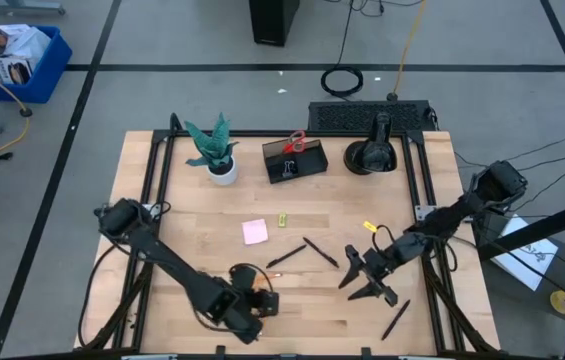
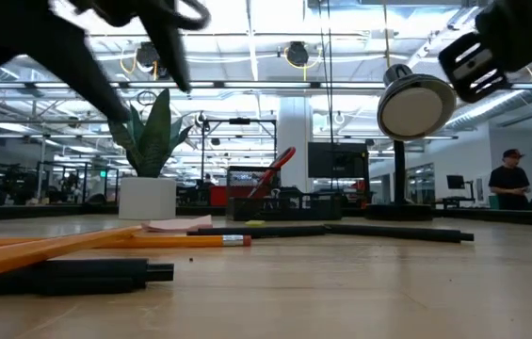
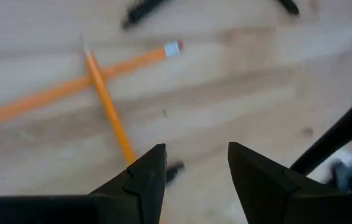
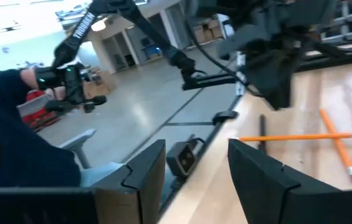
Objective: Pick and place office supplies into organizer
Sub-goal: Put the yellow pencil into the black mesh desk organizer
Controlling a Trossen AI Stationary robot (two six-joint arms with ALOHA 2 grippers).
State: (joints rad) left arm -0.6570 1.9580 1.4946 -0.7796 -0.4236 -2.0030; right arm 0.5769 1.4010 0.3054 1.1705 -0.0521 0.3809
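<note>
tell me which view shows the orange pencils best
The left wrist view: two orange pencils lie crossed on the wood, filling the frame beyond the open left gripper. The right wrist view shows them crossed but farther off, the low view edge-on, and the high view hides them under the left arm.

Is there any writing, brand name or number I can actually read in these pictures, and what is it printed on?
"TROSSEN": white letters along a separate dark arm off the table, seen in the right wrist view; the last letters are soft.
Printed boxes in the blue bin on the floor: too small to read.
Papers beside the table: too small to read.
</note>
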